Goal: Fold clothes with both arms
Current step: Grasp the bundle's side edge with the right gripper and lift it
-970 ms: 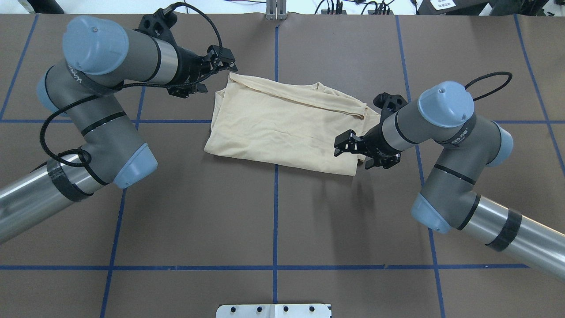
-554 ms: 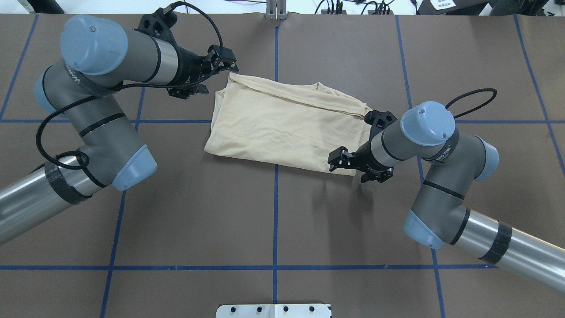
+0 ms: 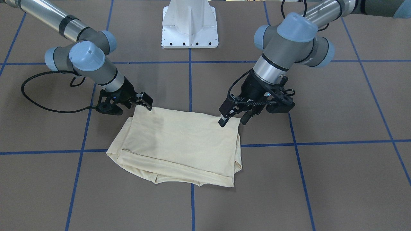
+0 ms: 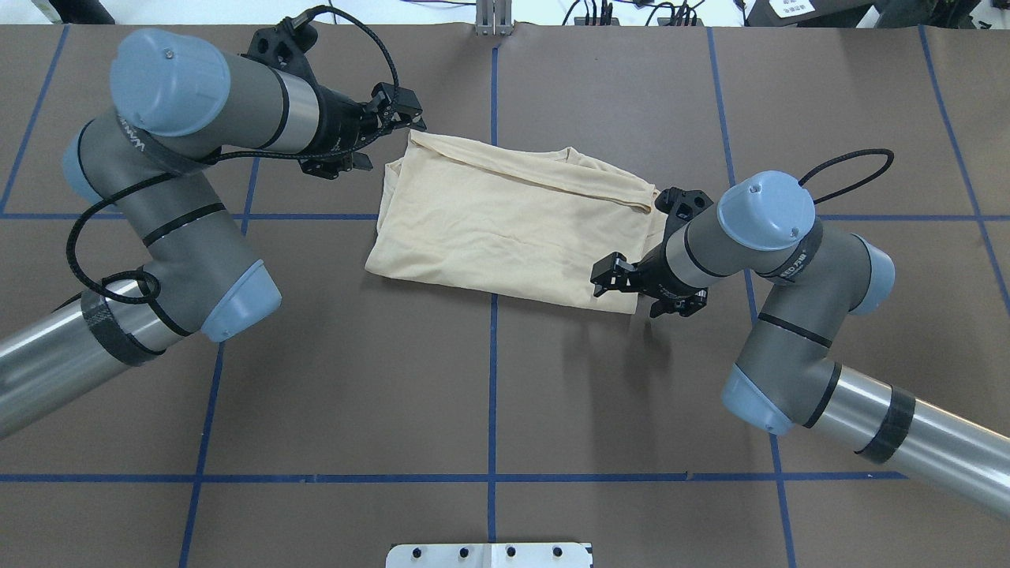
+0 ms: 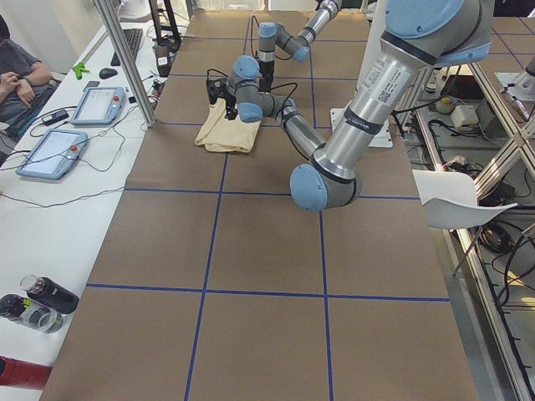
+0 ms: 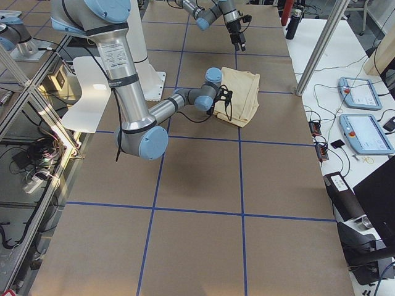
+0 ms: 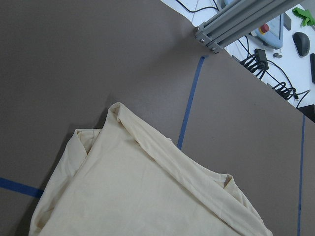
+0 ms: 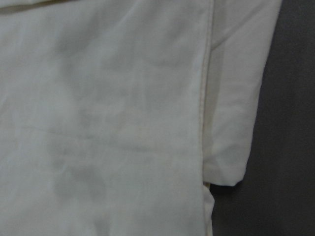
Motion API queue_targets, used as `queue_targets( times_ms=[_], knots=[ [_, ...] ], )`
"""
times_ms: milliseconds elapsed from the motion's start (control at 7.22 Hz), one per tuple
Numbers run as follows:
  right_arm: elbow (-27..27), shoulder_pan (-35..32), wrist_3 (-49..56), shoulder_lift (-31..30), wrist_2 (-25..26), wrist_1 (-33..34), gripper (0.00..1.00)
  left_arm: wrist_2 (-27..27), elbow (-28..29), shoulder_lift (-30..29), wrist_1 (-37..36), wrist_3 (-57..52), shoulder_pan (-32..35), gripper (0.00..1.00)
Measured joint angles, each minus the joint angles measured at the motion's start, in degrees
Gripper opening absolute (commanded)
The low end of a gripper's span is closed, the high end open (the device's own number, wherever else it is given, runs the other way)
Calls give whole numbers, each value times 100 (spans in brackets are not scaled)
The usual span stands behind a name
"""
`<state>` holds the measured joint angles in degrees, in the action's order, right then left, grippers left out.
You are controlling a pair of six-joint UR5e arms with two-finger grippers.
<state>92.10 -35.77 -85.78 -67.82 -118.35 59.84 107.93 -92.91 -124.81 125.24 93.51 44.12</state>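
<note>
Left gripper [image 4: 409, 109], jaws apart, hovers at ten o'clock of the half-folded T-shirt [image 4: 505, 225], which lies just toward twelve o'clock of the table [image 4: 505, 394] centre, seen overhead. Right gripper [image 4: 606, 276], also unclenched, sits at its four o'clock corner. Pinch all layers, lift both together.

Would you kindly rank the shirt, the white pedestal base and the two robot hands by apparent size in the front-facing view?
1. Folded cream shirt
2. White pedestal base, cropped by the frame
3. Left hand and right hand: left looks bigger, but it may just sit nearer the camera, so unranked.
</note>
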Motion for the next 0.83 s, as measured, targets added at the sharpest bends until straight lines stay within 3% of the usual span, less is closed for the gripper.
queue_targets(
  times_ms=[139,277,416,554,831],
  knots=[
    [-62,4,0,35,-4,1,89,-2,0,3,0,0,0,100],
    [-93,11,0,53,-11,1,61,-6,-1,6,0,0,0,100],
    [-103,12,0,62,-22,1,16,-8,-2,7,0,0,0,100],
    [-103,11,0,65,-29,1,0,-8,-3,19,0,0,0,100],
    [-98,12,-1,70,-52,3,0,-9,-13,39,0,0,0,99]
  ],
)
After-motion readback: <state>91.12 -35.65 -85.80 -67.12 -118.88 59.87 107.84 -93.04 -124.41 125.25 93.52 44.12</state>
